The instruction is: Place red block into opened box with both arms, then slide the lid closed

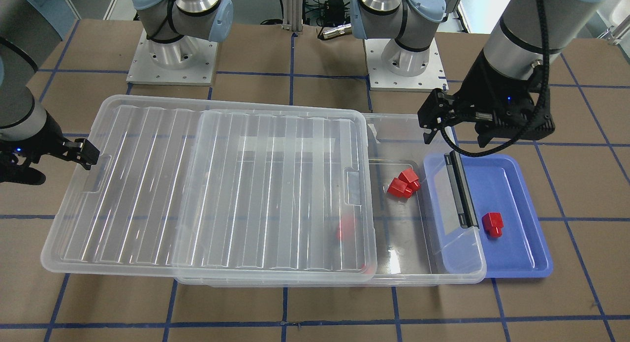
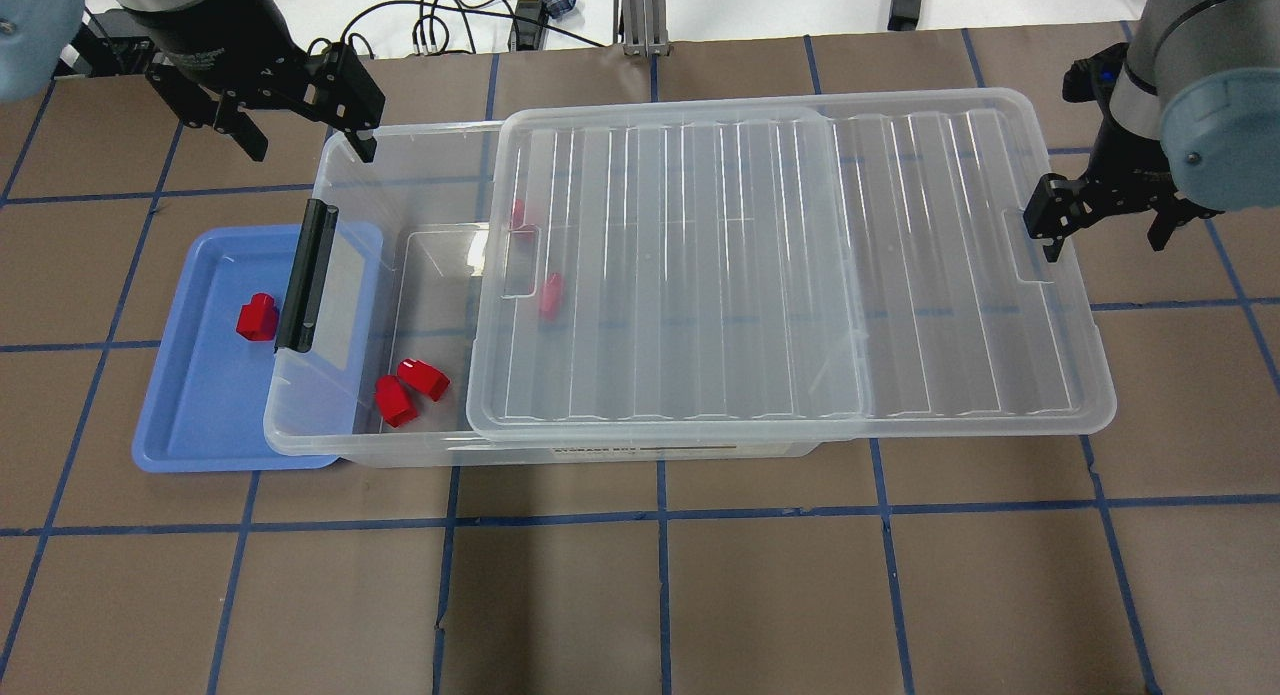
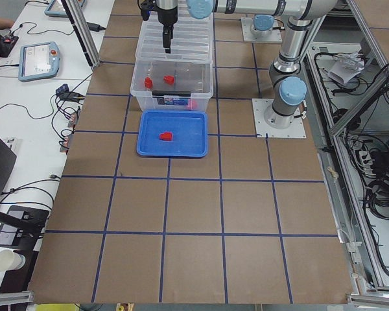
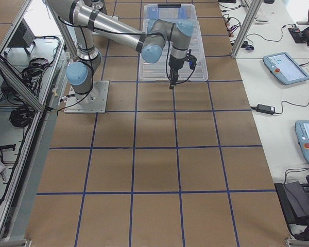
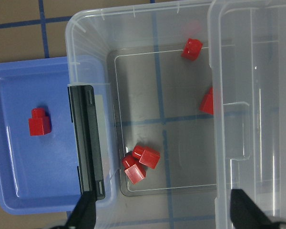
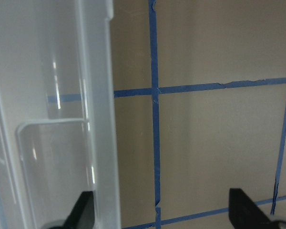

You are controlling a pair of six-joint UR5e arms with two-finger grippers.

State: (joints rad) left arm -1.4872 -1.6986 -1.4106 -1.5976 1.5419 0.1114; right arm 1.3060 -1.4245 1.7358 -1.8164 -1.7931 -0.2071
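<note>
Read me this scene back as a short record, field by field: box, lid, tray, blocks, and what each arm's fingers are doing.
box: clear, the end by the tray uncovered
lid: slid partway along, overhanging the box's other end
blue tray: at the box's uncovered end
red blocks: two together in the uncovered part; two more showing through the lid; one in the blue tray
left fingers: open, empty, above a corner of the uncovered end
right fingers: open, empty, at the lid's outer edge by its notch

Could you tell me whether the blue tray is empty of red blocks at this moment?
No, one red block lies alone on the floor of the blue tray.
</note>
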